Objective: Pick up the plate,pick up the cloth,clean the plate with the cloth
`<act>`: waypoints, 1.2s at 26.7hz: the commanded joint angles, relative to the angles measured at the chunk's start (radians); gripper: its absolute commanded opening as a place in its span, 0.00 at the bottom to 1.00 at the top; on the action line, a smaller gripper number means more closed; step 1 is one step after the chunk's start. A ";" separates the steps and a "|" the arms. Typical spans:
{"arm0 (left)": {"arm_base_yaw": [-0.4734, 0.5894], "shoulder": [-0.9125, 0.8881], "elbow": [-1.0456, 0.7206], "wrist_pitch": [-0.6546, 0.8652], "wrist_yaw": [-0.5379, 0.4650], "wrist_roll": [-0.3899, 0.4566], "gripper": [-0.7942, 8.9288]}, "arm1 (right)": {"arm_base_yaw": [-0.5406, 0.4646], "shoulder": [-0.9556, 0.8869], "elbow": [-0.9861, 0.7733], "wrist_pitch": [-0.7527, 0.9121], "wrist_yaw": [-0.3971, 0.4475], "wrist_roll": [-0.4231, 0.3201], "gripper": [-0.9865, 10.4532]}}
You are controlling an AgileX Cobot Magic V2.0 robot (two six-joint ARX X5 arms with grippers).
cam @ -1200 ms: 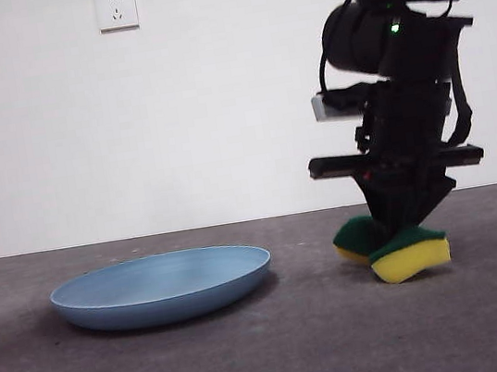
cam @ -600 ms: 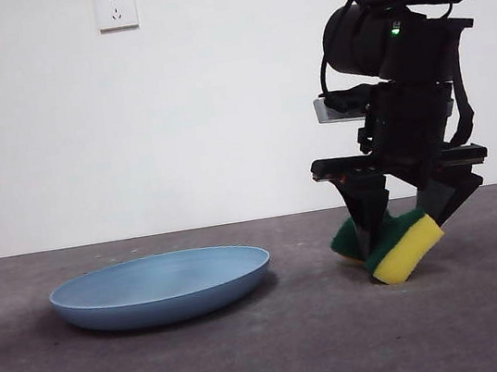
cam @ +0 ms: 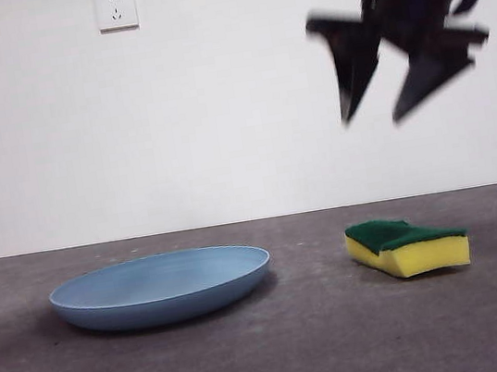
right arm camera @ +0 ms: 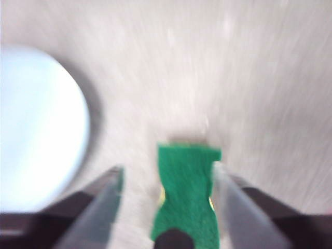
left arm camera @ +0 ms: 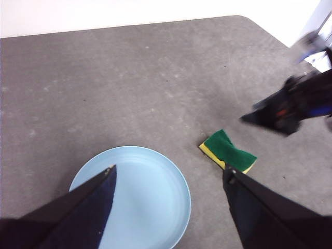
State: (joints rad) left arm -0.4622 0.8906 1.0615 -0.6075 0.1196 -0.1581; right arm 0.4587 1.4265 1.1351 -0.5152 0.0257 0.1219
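The light-blue plate [cam: 162, 287] lies flat on the grey table, left of centre; it also shows in the left wrist view [left arm camera: 140, 199] and the right wrist view [right arm camera: 36, 124]. The cloth, a yellow sponge with a green top [cam: 407, 245], lies flat on the table to the plate's right, also seen in the left wrist view [left arm camera: 228, 151] and the right wrist view [right arm camera: 187, 199]. My right gripper [cam: 386, 114] is open, empty and blurred, high above the sponge. My left gripper [left arm camera: 168, 179] is open and empty, high above the plate.
The grey table [cam: 282, 349] meets a white wall with a socket [cam: 115, 8]. In the left wrist view the table's rounded far corner [left arm camera: 249, 23] shows, and the right arm [left arm camera: 298, 101] hangs beyond the sponge.
My right gripper has opened, let go of the sponge and risen fast. The sponge has dropped from tilted to lying flat on the table. The plate has not moved.
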 commanded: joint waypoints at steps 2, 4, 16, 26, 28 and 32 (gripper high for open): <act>-0.003 0.004 -0.004 0.027 -0.082 0.058 0.09 | 0.014 -0.175 0.003 0.005 -0.002 0.016 0.08; -0.003 0.004 -0.004 0.073 -0.116 0.073 0.07 | 0.023 -0.277 0.003 0.005 -0.001 0.011 0.08; -0.004 -0.016 -0.080 0.159 -0.145 0.145 0.07 | 0.087 -0.567 -0.143 -0.027 0.111 -0.037 0.08; -0.013 -0.114 -0.337 0.343 -0.139 0.104 0.07 | 0.095 -0.748 -0.425 0.094 0.142 -0.018 0.08; -0.019 -0.129 -0.363 0.369 -0.138 0.104 0.07 | 0.095 -0.755 -0.436 0.095 0.142 -0.017 0.08; -0.023 -0.128 -0.363 0.339 -0.140 0.088 0.08 | 0.094 -0.755 -0.435 0.093 0.140 0.041 0.09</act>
State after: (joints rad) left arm -0.4812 0.7639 0.7048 -0.2649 -0.0193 -0.0559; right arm 0.5507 0.6739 0.7055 -0.4274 0.1612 0.1257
